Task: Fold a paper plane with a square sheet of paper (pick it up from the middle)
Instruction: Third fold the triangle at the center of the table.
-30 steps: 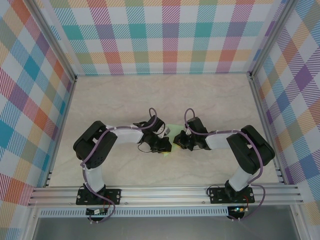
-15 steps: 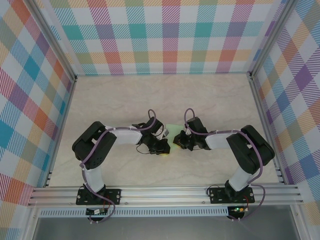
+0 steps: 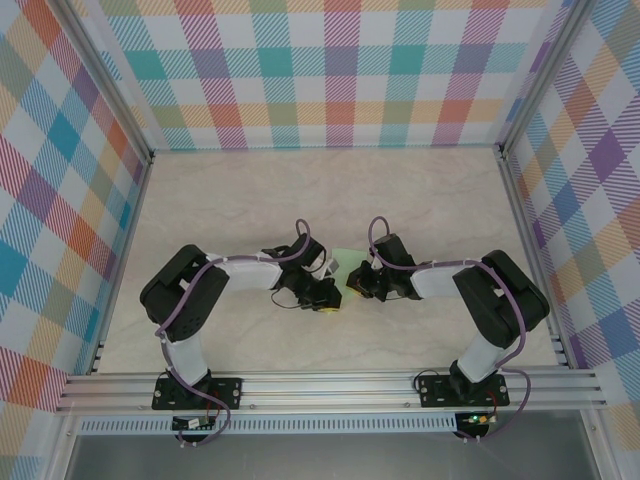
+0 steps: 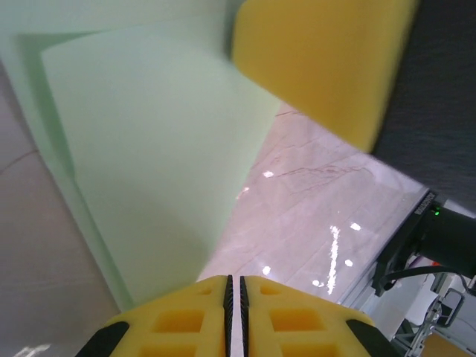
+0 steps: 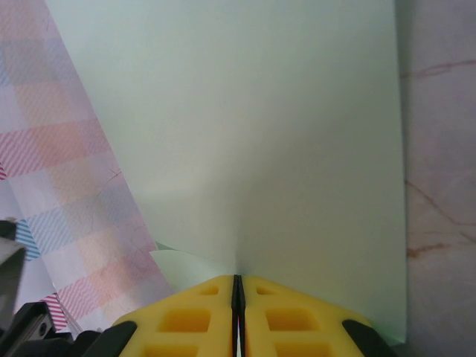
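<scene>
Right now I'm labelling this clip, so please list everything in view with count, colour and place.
sheet of paper: one, pale green, pinched between both claws above the table.
table: one, cream marbled, beneath everything.
checked walls: three, multicoloured, left, back, right.
metal rail: one, silver, near edge.
arms: two, black and white, bolted to the rail.
left claw: one, yellow pads, shut on the paper.
right claw: one, yellow pads, shut on the paper.
</scene>
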Available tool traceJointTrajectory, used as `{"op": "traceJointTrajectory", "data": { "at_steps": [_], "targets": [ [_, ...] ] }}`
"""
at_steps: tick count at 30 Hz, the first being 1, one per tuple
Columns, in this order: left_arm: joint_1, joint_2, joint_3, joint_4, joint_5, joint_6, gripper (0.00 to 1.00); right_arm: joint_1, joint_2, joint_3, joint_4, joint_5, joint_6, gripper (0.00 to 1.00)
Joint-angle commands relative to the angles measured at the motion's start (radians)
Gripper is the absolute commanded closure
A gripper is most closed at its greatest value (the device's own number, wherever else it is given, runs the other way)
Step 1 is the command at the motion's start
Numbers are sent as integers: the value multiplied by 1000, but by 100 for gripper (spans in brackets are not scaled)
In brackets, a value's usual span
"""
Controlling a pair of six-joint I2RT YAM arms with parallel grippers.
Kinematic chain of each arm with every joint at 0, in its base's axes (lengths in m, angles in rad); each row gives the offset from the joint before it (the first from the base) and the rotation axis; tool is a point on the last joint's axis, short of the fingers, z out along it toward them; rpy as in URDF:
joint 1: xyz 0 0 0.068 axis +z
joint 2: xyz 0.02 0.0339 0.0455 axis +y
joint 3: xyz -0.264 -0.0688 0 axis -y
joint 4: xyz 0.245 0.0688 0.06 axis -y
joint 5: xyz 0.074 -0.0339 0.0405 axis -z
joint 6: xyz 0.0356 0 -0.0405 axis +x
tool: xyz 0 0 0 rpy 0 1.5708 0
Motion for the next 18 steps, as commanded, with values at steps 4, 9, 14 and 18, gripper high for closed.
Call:
{"op": "traceJointTrajectory", "data": {
  "at_steps": [4, 9, 14, 18],
  "targets": [
    [8, 15, -25, -80, -35, 38, 88, -3, 32, -3, -69, 27, -19, 89],
    [33, -25, -87, -32, 1, 17, 89, -2, 36, -1, -74, 27, -24, 89],
    [79, -52, -141, 27, 66, -9, 89, -4, 40, 2, -75, 22, -27, 89],
    [95, -80, -139, 21, 88, -10, 89, -4, 42, 8, -74, 18, -27, 89]
  ]
}}
